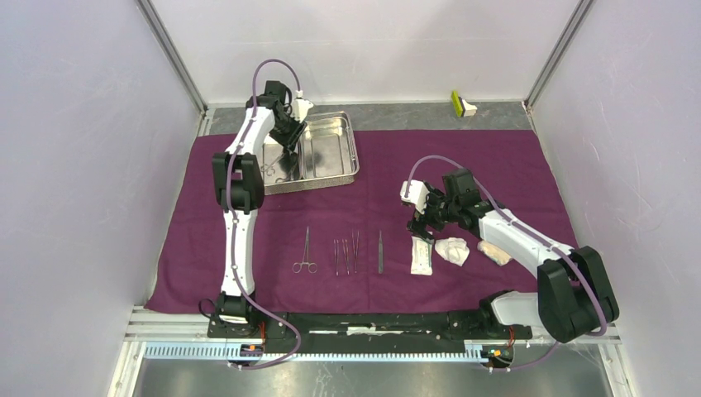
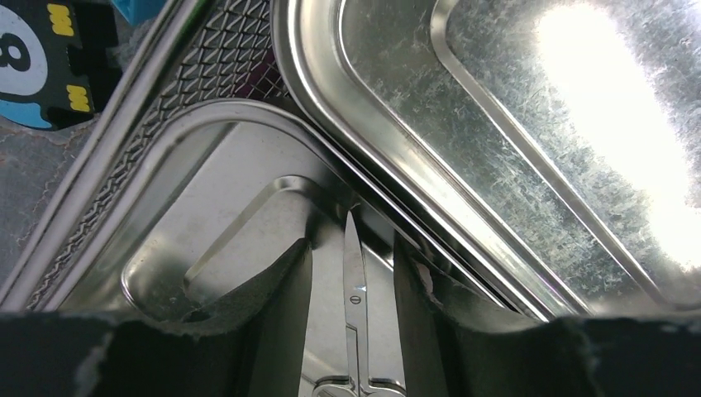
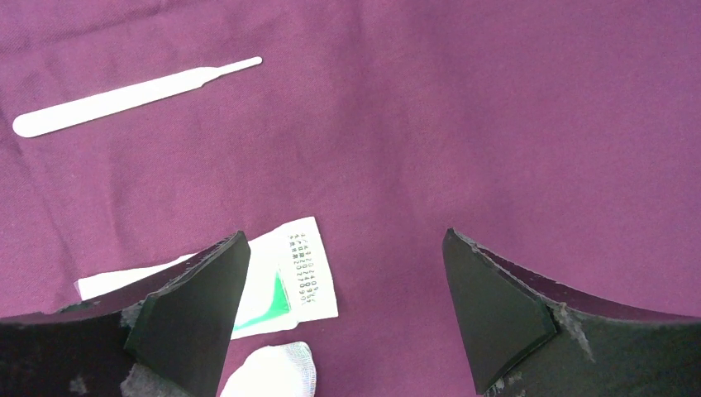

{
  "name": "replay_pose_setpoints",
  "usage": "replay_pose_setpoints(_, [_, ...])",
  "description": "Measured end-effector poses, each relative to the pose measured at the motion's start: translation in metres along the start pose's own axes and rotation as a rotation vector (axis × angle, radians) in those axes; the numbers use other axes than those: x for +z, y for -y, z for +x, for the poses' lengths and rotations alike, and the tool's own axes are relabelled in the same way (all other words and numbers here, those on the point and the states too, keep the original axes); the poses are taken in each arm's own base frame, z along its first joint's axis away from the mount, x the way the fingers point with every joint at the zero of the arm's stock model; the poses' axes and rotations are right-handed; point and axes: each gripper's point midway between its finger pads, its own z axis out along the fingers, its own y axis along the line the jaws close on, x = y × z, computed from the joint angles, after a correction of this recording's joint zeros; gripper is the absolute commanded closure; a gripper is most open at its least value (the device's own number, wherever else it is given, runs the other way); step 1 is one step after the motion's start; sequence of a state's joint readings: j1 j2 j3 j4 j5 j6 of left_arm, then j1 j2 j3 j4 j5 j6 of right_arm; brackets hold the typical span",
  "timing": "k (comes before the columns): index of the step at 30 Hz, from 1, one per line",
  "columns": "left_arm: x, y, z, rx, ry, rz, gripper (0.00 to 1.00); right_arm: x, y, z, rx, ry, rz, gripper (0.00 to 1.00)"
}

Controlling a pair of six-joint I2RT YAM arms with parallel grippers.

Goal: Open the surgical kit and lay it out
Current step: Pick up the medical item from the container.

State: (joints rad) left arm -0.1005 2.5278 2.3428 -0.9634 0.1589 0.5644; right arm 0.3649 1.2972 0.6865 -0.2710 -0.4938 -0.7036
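Purple cloth wrap (image 1: 496, 165) is covering the table (image 1: 397, 117); the steel tray (image 1: 331, 153) is sitting at 11 o'clock, where the left pincer (image 2: 351, 248) is straddling scissors (image 2: 355, 285), jaws apart; the right pincer (image 3: 345, 236), spread wide, is hovering over the packet (image 3: 307, 281) at 4 o'clock

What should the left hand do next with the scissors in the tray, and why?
Probably close on the slim shiny metal scissors and lift them out. The left hand is open, its black fingers either side of the blades, and the scissors lie in the shiny steel tray, not yet on the purple cloth.
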Motion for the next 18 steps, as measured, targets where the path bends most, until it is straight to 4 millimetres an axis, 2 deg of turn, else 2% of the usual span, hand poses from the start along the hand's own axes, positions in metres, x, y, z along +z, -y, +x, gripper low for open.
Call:
replay_pose_setpoints(8, [0.0049, -0.0049, -0.0046, 0.029, 0.019, -0.013, 0.66, 0.0019, -0.0007, 0.0029, 0.005, -0.009, -0.006, 0.06])
replay_pose_setpoints(18, [0.0076, -0.0103, -0.0109, 0.043, 0.043, -0.031, 0.89, 0.0020, -0.0008, 0.0033, 0.006, -0.010, -0.006, 0.06])
